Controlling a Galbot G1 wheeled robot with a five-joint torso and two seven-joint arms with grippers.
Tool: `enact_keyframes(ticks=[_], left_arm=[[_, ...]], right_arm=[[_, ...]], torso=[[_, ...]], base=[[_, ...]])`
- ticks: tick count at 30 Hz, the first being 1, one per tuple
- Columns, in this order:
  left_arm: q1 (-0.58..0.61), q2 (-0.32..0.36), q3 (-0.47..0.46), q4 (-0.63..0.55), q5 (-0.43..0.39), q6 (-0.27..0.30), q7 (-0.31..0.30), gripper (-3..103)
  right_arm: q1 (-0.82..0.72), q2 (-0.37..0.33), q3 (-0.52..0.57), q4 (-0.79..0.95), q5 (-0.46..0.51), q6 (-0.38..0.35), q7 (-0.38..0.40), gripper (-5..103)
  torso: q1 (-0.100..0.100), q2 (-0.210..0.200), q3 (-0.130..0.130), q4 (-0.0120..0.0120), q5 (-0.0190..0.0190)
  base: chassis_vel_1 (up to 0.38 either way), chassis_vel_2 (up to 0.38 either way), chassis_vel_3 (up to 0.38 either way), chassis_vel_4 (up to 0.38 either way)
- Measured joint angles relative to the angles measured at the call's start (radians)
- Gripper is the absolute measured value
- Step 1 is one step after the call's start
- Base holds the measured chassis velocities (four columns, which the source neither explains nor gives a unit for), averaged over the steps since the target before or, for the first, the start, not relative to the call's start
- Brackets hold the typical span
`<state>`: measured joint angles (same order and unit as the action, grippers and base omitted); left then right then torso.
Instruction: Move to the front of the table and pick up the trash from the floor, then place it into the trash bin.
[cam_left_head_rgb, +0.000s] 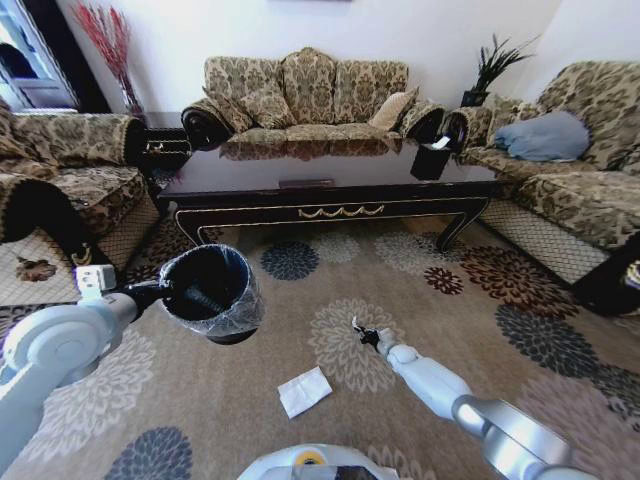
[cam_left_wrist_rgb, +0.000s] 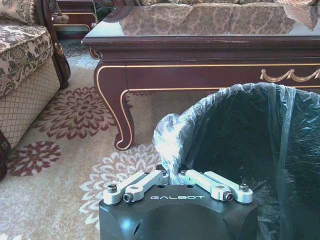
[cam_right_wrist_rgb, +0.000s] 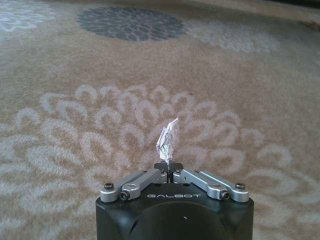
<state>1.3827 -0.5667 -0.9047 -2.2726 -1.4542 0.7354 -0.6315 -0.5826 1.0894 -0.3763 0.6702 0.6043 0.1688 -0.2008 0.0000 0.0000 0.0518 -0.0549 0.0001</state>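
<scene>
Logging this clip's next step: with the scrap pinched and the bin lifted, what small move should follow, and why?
Probably swing the right gripper, jaws shut on the tiny white scrap, over the round black lined trash bin, which the left gripper holds by its rim beside it; the scrap isn't above the opening.

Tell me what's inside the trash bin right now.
The trash bin, held at its rim by the left tool, shows a plastic liner and a dark interior. No trash is visible in it, but the bottom is too dark to be sure.
</scene>
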Motion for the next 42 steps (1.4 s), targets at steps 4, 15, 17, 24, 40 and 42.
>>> enact_keyframes(ticks=[4,15,17,24,40,42], left_arm=[[0.006,-0.014,0.012,-0.003,0.015,0.000,0.000,3],[0.018,-0.034,0.071,-0.030,0.094,0.000,0.053,3],[-0.003,-0.030,0.100,-0.010,0.110,0.000,0.067,3],[-0.041,-0.039,0.170,0.010,0.125,0.000,0.091,3],[-0.116,-0.035,0.225,0.089,0.119,0.000,0.096,3],[-0.130,-0.032,0.217,0.103,0.113,0.000,0.098,3]], right_arm=[[-0.018,-0.027,0.026,0.040,-0.010,0.018,-0.020,0],[-0.004,-0.135,0.144,0.299,-0.041,0.206,-0.163,0],[-0.005,-0.181,0.154,0.406,0.018,0.218,-0.161,0],[0.008,-0.242,0.171,0.630,0.149,0.233,-0.169,0],[0.244,-0.159,-0.102,0.785,0.300,0.288,-0.347,0],[0.293,-0.130,-0.173,0.773,0.300,0.293,-0.370,0]], torso=[[0.000,0.000,0.000,-0.0001,0.0001],[0.000,0.000,0.000,0.0004,0.0001],[0.000,0.000,0.000,0.0000,-0.0003],[0.000,0.000,0.000,0.0001,-0.0001],[0.000,0.000,0.000,0.0001,-0.0005],[0.000,0.000,0.000,0.0004,-0.0003]], base=[[0.000,0.000,0.000,0.000],[0.000,0.000,0.000,0.000],[0.000,0.000,0.000,0.000],[0.000,0.000,0.000,0.000],[0.000,0.000,0.000,0.000],[0.000,0.000,0.000,0.000]])
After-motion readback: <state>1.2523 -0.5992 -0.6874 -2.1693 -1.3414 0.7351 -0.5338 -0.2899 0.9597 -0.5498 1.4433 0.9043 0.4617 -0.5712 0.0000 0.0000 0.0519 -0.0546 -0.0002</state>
